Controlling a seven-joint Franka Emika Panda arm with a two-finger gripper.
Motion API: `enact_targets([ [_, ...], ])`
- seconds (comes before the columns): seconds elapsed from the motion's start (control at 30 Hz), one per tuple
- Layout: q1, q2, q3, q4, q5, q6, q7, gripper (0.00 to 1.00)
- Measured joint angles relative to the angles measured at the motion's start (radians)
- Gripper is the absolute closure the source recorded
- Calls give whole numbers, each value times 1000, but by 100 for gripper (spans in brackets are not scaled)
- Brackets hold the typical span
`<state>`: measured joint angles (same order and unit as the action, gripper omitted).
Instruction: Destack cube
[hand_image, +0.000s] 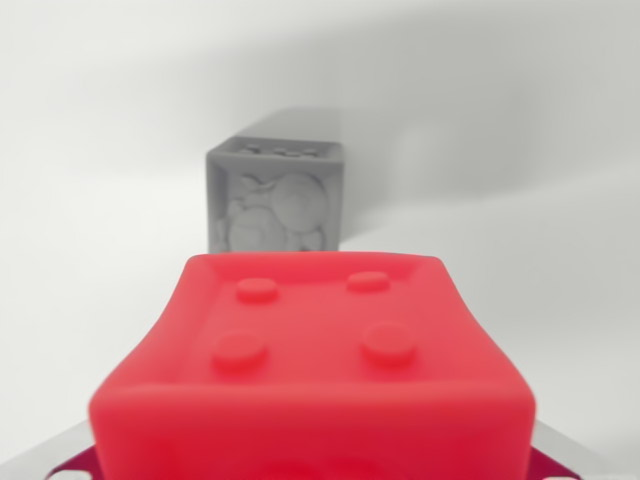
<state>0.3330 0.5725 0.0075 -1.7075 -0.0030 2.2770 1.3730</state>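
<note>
You are looking down the wrist camera at a red cube (312, 375) that fills the lower half of the frame, so close that its near face blurs out at the bottom edge. Grey slivers of the gripper (310, 470) show at the bottom corners, one on each side of the red cube, right against its lower flanks; the fingertips themselves are hidden behind the cube, so you cannot tell for certain whether they are clamped on it or merely alongside. The red cube's top face has a raised rim and four round studs in a square pattern, and its edges are softly rounded. To either side of it the white surface (90, 220) lies open, with free room on the wrist view's left and right. Beyond the red cube, and apart from it, a grey cube (277, 200) sits on the white surface, roughly centred and a little toward the wrist view's left. Its facing side carries embossed rounded shapes, too blurred to read. A soft shadow spreads behind the grey cube across the pale background.
</note>
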Motion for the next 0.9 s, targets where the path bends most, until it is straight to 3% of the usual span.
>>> enact_targets([
  [0.9, -52, -96, -1, -169, 0, 72, -141, 100],
])
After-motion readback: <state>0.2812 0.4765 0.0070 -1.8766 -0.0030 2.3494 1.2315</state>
